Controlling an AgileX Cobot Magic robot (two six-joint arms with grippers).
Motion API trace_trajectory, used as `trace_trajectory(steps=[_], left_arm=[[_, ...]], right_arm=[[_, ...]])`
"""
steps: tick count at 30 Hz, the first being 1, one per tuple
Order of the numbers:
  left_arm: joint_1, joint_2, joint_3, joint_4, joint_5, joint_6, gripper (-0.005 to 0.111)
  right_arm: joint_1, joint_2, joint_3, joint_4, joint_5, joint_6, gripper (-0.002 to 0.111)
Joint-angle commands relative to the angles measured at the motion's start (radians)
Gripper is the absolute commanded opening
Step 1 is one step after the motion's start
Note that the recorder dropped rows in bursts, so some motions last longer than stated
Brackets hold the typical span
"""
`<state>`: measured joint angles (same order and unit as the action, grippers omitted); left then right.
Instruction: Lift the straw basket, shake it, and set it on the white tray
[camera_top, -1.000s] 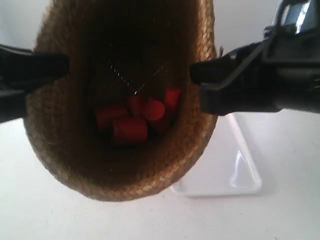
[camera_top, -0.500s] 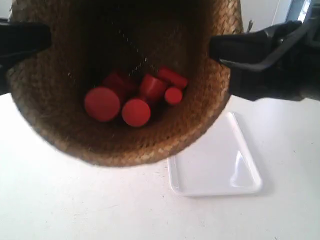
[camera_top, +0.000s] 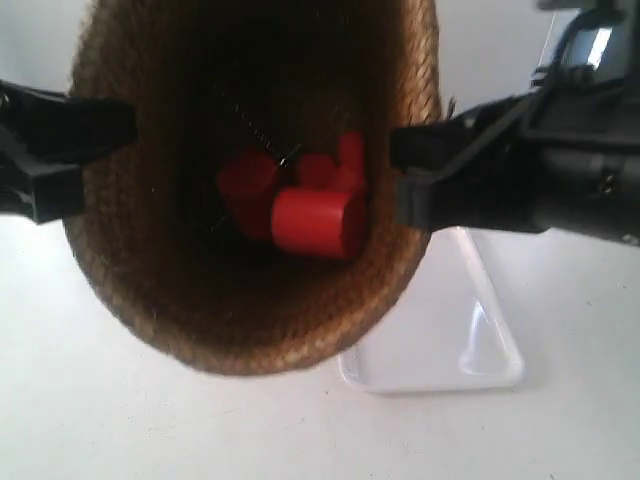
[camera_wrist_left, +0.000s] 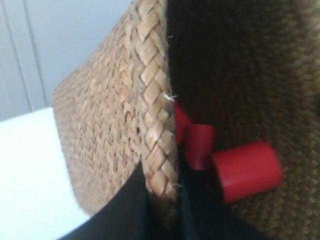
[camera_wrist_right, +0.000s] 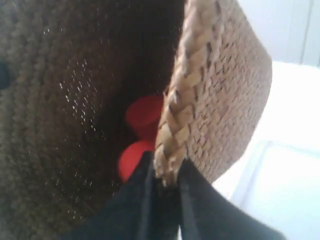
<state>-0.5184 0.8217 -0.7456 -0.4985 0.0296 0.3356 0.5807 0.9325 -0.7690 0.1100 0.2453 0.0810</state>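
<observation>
The white table (camera_top: 100, 420) runs across the bottom of the exterior view. Above it I am holding the straw basket (camera_top: 250, 310) up in the air. It fills the top and middle of that frame. It is tipped, so its open mouth faces the camera and I can see right inside.

The white tray (camera_top: 470, 350) lies flat on the table in the lower right of the frame. Part of it is hidden behind the basket's rim. The basket is not on it.

My left gripper (camera_wrist_left: 161, 195) is pinching the braided rim, one black finger outside and one inside. My right gripper (camera_wrist_right: 165, 187) is pinching the rim on the other side the same way. Both squeeze the straw tight.

A few red pegs (camera_top: 318, 222) lie loose in a heap deep in the basket, near the middle of the frame.

I think the lift is done and I am in the shaking part. Next I need to turn the basket upright, carry it over the tray and bring it down slowly with both arms level, so the pegs do not fall out. Only then should I let go.
</observation>
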Motion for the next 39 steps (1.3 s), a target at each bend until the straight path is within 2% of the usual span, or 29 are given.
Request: trace_trajectory(steps=[1, 4, 6, 8, 11, 14, 17, 20, 23, 28, 33, 37, 39], left_arm=[[-0.047, -0.099, -0.057, 0.008, 0.085, 0.016, 0.0], [-0.033, -0.059, 0.016, 0.044, 0.012, 0.019, 0.0], [-0.023, -0.001, 0.054, 0.042, -0.016, -0.034, 0.0], [-0.033, 0.0, 0.028, 0.042, 0.034, -0.09, 0.0], [-0.057, -0.078, -0.044, 0.042, 0.081, -0.078, 0.0], [-0.061, -0.105, -0.045, 0.082, 0.031, -0.009, 0.0], [-0.039, -0.008, 0.011, 0.092, -0.014, -0.034, 0.0], [-0.029, 0.026, -0.017, 0.087, 0.067, -0.132, 0.0], [-0.031, 0.004, -0.074, 0.089, 0.139, -0.153, 0.0], [-0.031, -0.007, -0.154, 0.118, 0.23, -0.144, 0.0], [-0.031, 0.004, -0.155, 0.118, 0.212, -0.235, 0.0], [-0.003, 0.116, -0.175, 0.157, 0.225, -0.365, 0.0], [0.018, 0.193, -0.227, 0.185, 0.306, -0.447, 0.0]], right_arm=[[0.083, -0.13, -0.043, 0.065, -0.023, -0.058, 0.0], [0.064, -0.095, 0.034, -0.031, -0.111, -0.069, 0.0], [0.027, -0.025, 0.059, -0.035, -0.097, -0.064, 0.0], [0.029, -0.006, 0.035, 0.011, -0.03, -0.002, 0.0], [0.07, -0.101, -0.035, 0.034, 0.009, -0.004, 0.0], [0.074, -0.15, -0.024, 0.006, -0.067, -0.023, 0.0], [0.031, -0.072, 0.046, -0.065, -0.098, -0.026, 0.0], [0.012, -0.009, 0.02, -0.056, 0.04, 0.067, 0.0], [0.017, -0.041, -0.04, -0.056, 0.146, 0.105, 0.0], [0.017, -0.152, -0.118, -0.062, 0.171, 0.057, 0.0], [0.017, -0.156, -0.118, -0.062, 0.261, 0.11, 0.0], [0.017, -0.094, -0.121, -0.2, 0.385, 0.263, 0.0], [0.017, -0.052, -0.155, -0.291, 0.454, 0.318, 0.0]])
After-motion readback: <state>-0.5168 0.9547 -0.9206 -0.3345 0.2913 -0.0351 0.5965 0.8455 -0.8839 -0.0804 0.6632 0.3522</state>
